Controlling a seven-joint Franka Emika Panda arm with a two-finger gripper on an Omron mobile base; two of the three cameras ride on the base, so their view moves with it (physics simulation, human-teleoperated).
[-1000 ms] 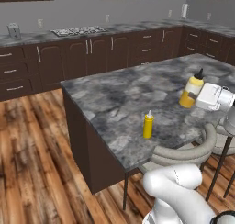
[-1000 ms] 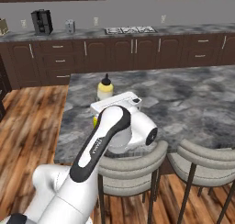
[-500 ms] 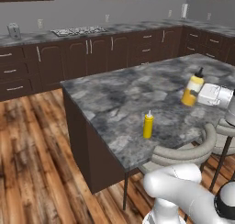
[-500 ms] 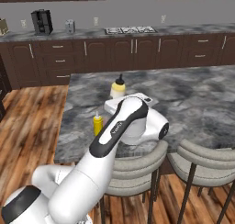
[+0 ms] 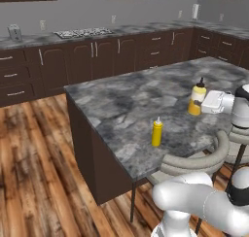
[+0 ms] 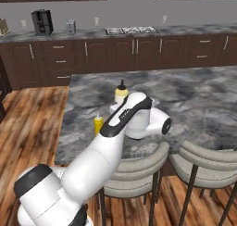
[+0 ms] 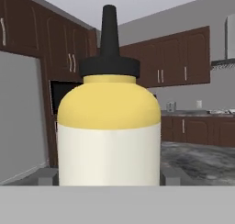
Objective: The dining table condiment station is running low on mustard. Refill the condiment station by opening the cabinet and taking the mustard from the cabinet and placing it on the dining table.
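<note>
Mustard stands upright on the dining table, near its stool-side edge, held between the fingers of your gripper; the jaws stand closed on the bottle's lower body. Whether its base rests fully on the surface cannot be told. Risk as judged: releasing while the bottle is tilted or above the surface could topple it, and a careless withdrawal could drag it toward the edge. Nearby, the slimmer yellow bottle stands well apart, closer to the edge, outside your retreat path. Two stools sit below the edge; mind the arm there.
</note>
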